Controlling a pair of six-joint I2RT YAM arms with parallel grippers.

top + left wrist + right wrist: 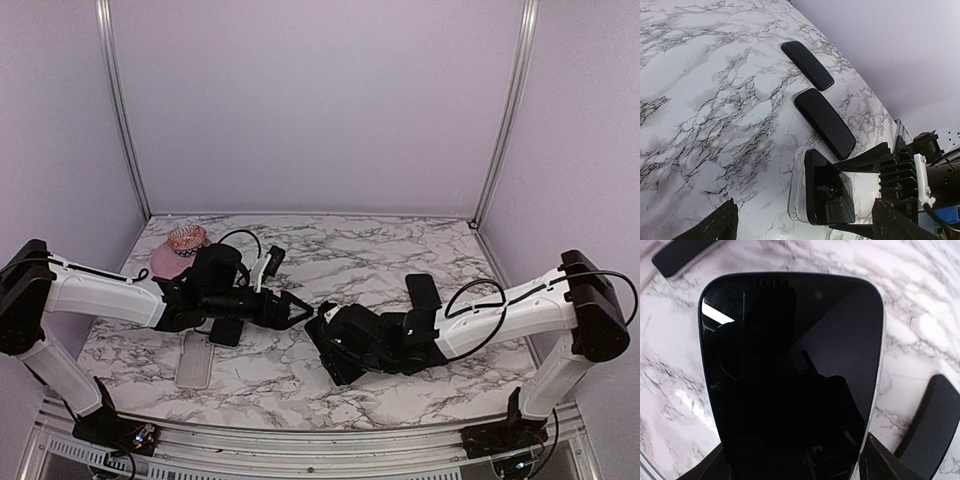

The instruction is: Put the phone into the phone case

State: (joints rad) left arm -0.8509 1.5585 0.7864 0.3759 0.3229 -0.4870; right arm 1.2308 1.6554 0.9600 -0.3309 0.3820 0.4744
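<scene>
Your right end effector [328,325] grasped the phone [790,375] by its sides, clear of the marble surface [700,100], likely to steady it for fitting; the clear phone case [796,187] hugged the phone's edge, though I couldn't tell whether it was fully seated; your left end effector [298,312] hung released just beside the phone; a black phone-shaped slab [825,122] lay beyond the phone.

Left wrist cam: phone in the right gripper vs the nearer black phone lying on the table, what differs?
Pose: the gripped phone is tilted up in the right gripper; the flat phone lies on the marble table.
Shell: the gripped phone has a clear case along its edge; the flat phone looks bare.
Shared: both are black with rounded corners.
</scene>
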